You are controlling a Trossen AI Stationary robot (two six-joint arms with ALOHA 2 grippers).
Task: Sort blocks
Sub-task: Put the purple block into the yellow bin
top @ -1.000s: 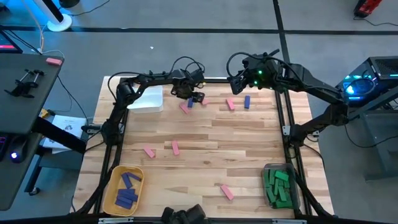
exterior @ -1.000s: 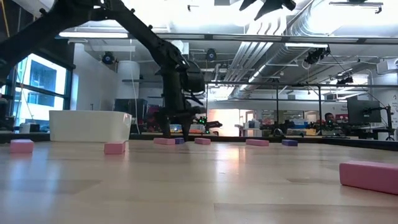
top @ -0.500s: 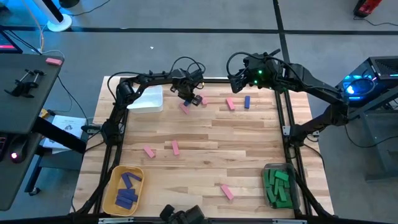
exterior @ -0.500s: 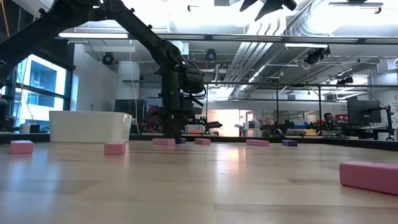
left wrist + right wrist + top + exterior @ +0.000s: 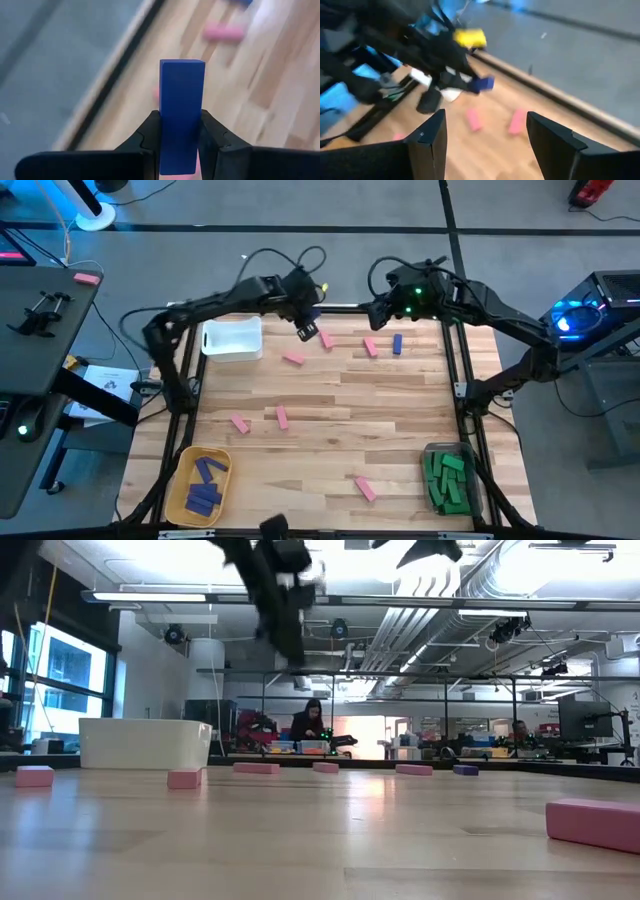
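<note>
Two arms sit at the table's far edge in your high view: the left gripper (image 5: 306,330) just beside the white bin (image 5: 231,340), the right gripper (image 5: 378,312) well apart from it. Pink blocks (image 5: 293,359) lie scattered on open boards beyond the bin. In the low view, the left gripper (image 5: 285,615) hangs high up to the right of the bin (image 5: 146,743). Your left wrist view shows the fingers (image 5: 152,135) clamped on a blue block (image 5: 181,112). Your right wrist view shows fingers (image 5: 431,137) spread wide, holding nothing.
</note>
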